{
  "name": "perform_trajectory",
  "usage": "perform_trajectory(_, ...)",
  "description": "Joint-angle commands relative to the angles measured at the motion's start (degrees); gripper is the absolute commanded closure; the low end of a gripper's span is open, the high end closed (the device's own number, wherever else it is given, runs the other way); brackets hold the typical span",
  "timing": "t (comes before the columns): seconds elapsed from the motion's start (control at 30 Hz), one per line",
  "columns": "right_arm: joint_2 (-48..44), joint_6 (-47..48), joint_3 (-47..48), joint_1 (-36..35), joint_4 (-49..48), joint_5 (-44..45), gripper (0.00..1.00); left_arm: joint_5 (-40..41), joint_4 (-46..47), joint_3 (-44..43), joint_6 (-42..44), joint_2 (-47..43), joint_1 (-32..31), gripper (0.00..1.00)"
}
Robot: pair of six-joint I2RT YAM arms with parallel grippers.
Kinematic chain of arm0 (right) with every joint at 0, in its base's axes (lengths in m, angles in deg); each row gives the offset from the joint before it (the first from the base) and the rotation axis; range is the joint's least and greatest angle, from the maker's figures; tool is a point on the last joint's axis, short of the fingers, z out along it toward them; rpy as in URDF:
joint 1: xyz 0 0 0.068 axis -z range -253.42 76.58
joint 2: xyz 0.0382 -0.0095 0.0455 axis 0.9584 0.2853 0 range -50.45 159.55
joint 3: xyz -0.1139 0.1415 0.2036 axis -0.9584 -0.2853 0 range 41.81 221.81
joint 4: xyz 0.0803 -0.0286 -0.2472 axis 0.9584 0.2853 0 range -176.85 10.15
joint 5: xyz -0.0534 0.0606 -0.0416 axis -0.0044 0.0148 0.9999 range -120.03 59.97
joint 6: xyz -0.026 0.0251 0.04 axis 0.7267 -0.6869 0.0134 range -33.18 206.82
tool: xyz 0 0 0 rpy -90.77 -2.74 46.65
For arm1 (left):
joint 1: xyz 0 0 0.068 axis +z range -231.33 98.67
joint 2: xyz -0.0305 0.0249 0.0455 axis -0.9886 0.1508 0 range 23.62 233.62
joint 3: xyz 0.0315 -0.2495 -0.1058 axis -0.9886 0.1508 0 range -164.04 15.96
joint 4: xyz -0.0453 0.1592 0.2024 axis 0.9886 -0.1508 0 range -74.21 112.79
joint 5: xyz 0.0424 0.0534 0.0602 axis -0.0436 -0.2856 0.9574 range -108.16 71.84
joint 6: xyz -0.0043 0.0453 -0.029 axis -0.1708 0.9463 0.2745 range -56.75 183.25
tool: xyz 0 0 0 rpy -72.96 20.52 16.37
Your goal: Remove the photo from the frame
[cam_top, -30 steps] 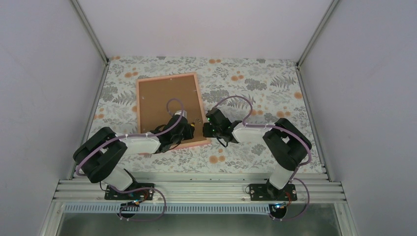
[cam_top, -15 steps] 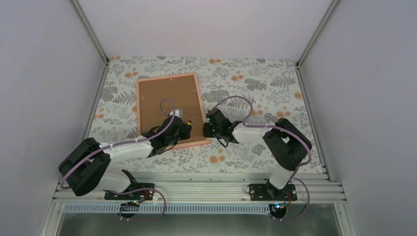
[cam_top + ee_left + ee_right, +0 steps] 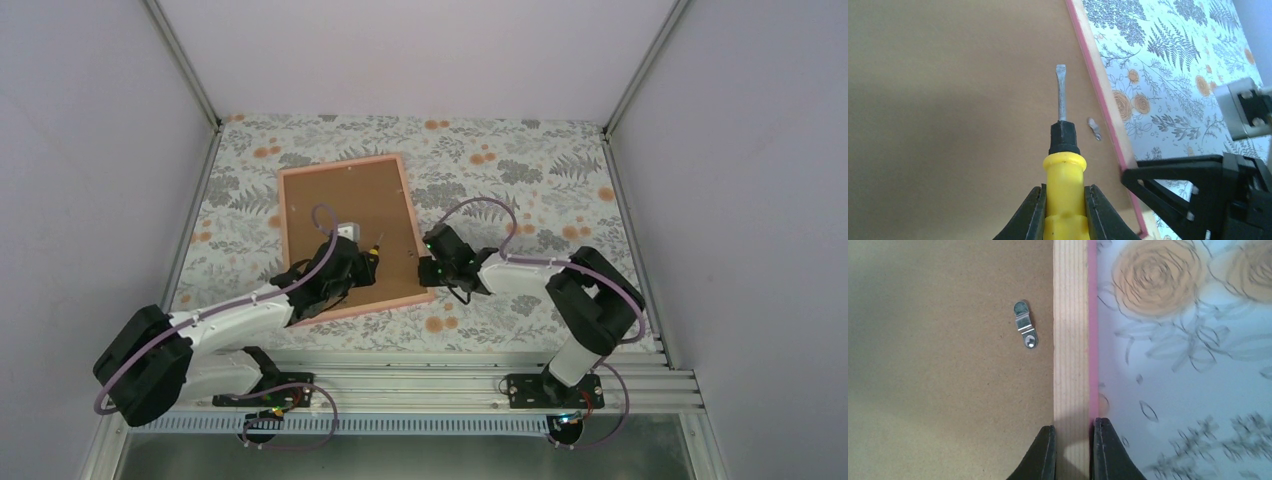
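Note:
The frame (image 3: 340, 163) lies face down on the floral table, its brown backing board (image 3: 335, 200) up, so the photo is hidden. My left gripper (image 3: 1064, 192) is shut on the yellow handle of a flat-blade screwdriver (image 3: 1064, 165). It holds the blade over the backing, left of a small metal turn clip (image 3: 1094, 129). In the top view the left gripper (image 3: 355, 264) hovers over the board's near right part. My right gripper (image 3: 1074, 432) is shut across the frame's pale wooden rail (image 3: 1070, 340) on its right side, near the same clip (image 3: 1025, 331). From above, the right gripper (image 3: 428, 268) sits at that edge.
The table carries a floral cloth (image 3: 520, 180) and is bounded by grey walls with metal posts at the back corners. An aluminium rail (image 3: 400, 375) runs along the near edge by the arm bases. More tiny clips dot the backing's rim.
The left arm has risen a little, lifting the screwdriver higher over the backing board. The frame and the right gripper have shifted slightly.

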Motion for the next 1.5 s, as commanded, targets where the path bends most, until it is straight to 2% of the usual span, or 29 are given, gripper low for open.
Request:
perform_trajectory(0.0, -3.43, 2.17, -3.62, -0.82, 9.41, -2.00, 0.94, 0.76, -2.88, 0.60, 2.39, -2.25, 1.25, 0.98)
perform_trajectory(0.17, -5.67, 3.15, -5.02, -0.59, 11.59, -1.45, 0.92, -0.06, -4.17, 1.11, 3.80, -4.43, 2.79, 0.98)
perform_trajectory(0.33, -6.70, 4.10, -3.84, -0.56, 12.30, -1.81, 0.85, -0.57, -5.22, 1.33, 5.35, -6.18, 4.15, 0.98)
perform_trajectory(0.47, -6.71, 5.51, -0.41, 0.20, 13.61, -0.34, 0.74, -1.36, -6.13, 1.23, 6.66, -7.39, 5.70, 0.98)
perform_trajectory(0.73, -1.85, 9.76, 8.80, 4.75, 12.63, 0.47, 0.63, -4.83, -6.55, 0.83, 9.32, -7.34, 9.38, 0.98)
perform_trajectory(1.0, 8.91, 12.52, 20.34, 9.20, 10.39, 0.51, 0.61, -8.93, -5.98, 0.69, 11.79, -6.31, 13.65, 0.98)
perform_trajectory(1.47, 23.66, 14.52, 35.23, 12.16, 9.88, -1.52, 0.68, -14.35, -2.84, -2.25, 14.45, 0.66, 16.67, 0.98)
